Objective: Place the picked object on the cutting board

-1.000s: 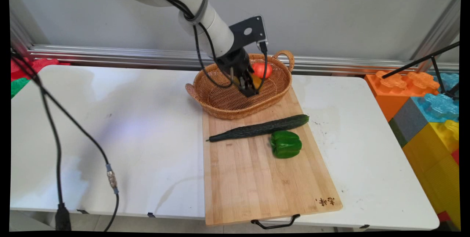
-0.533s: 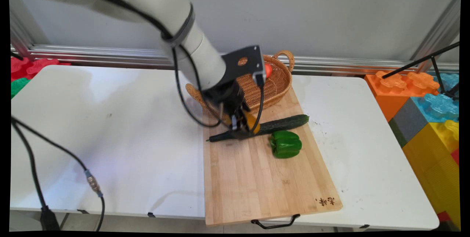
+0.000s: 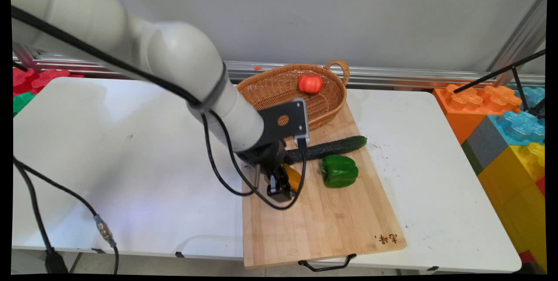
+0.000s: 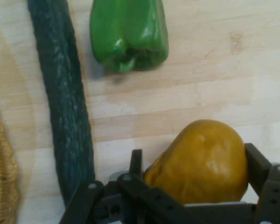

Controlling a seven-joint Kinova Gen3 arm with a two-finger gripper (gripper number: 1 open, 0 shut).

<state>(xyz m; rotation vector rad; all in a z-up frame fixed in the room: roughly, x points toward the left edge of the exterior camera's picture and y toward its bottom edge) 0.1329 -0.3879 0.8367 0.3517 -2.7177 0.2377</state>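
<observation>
A: Main view first: the gripper (image 3: 282,187) hangs over the cutting board (image 3: 322,220), closed on a yellow pear (image 3: 293,177), near the cucumber (image 3: 327,149) and green pepper (image 3: 339,170). The tomato (image 3: 310,83) sits in the basket (image 3: 279,91).

B: Hand view shows the grip better: fingers (image 4: 256,165) squeeze the pear's (image 4: 200,161) wide belly. It looks smooth, maybe slippery and light, so I'd say the belly's the right spot. No tomato there, though.

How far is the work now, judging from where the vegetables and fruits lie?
Cucumber and green pepper lie on the cutting board. The gripper holds a yellow pear just above the board, not yet released. An orange-red tomato remains in the basket.
</observation>
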